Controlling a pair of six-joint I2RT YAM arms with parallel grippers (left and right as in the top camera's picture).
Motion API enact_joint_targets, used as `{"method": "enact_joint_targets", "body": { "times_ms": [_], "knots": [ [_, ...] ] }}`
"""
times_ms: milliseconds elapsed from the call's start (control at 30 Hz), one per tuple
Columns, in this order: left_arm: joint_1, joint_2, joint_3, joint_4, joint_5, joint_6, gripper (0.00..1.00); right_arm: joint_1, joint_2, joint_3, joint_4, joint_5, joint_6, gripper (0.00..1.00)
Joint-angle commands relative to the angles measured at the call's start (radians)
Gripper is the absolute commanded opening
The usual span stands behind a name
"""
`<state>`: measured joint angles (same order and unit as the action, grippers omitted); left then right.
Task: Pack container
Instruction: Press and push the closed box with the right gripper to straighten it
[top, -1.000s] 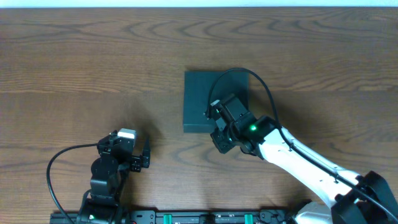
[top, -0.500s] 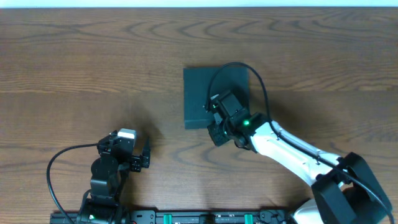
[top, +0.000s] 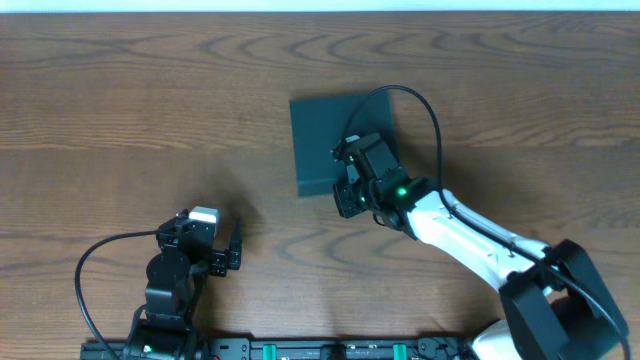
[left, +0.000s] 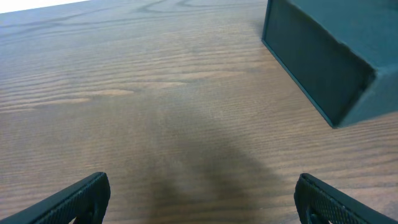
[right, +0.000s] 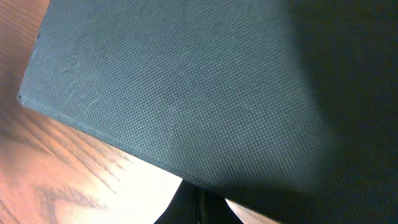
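1. Right claw (top: 346, 196) is pressed together, nothing between its fingers, its tip at the container's (top: 325, 140) near edge, close to that edge's middle.
2. Compared with a second ago, this claw has moved away from the robot's base and slightly leftward, and the container has gone with it: the box now lies farther from the base and farther left on the table (top: 150, 120).
3. The container has also turned a little, so its sides no longer run square with the table's edge as they did before.
4. From the right wrist, the container's (right: 186, 93) textured top fills most of the view, with the closed claw (right: 199, 208) just below its near edge; whether the tip actually touches the cardboard I cannot tell.
5. A black cable (top: 432, 120) from the right arm arcs over the container's right side.
6. Left claw (top: 232, 255) stands wide apart and empty, well to the container's left and nearer the base, unchanged from the earlier frames.
7. From the left wrist, the container (left: 323, 56) sits ahead and to the right of that open claw (left: 202, 200), resting flat on the table, its top closed.
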<state>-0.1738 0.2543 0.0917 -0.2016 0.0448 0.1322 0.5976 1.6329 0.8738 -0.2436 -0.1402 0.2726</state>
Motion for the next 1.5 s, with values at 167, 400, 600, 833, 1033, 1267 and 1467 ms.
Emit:
{"method": "enact_joint_targets", "body": {
  "times_ms": [167, 400, 600, 833, 1033, 1267, 1467],
  "knots": [
    [0.003, -0.007, -0.029, -0.008, -0.011, 0.010, 0.95, -0.003, 0.071, 0.077, 0.016, 0.003, 0.026, 0.01],
    [0.003, -0.007, -0.029, -0.008, -0.011, 0.010, 0.95, -0.031, 0.071, 0.093, 0.024, 0.047, 0.026, 0.01],
    [0.003, -0.007, -0.029, -0.008, -0.011, 0.010, 0.95, -0.043, 0.071, 0.093, 0.037, 0.099, 0.026, 0.01],
    [0.003, -0.007, -0.029, -0.008, -0.011, 0.010, 0.95, -0.040, 0.071, 0.093, 0.072, 0.034, 0.095, 0.01],
    [0.003, -0.007, -0.029, -0.008, -0.011, 0.010, 0.95, -0.032, 0.071, 0.093, 0.123, 0.027, 0.127, 0.01],
    [0.003, -0.007, -0.029, -0.008, -0.011, 0.010, 0.95, -0.015, 0.058, 0.124, 0.090, -0.035, 0.106, 0.01],
    [0.003, -0.007, -0.029, -0.008, -0.011, 0.010, 0.95, -0.054, -0.166, 0.179, -0.003, -0.036, -0.035, 0.01]
  ]
}}
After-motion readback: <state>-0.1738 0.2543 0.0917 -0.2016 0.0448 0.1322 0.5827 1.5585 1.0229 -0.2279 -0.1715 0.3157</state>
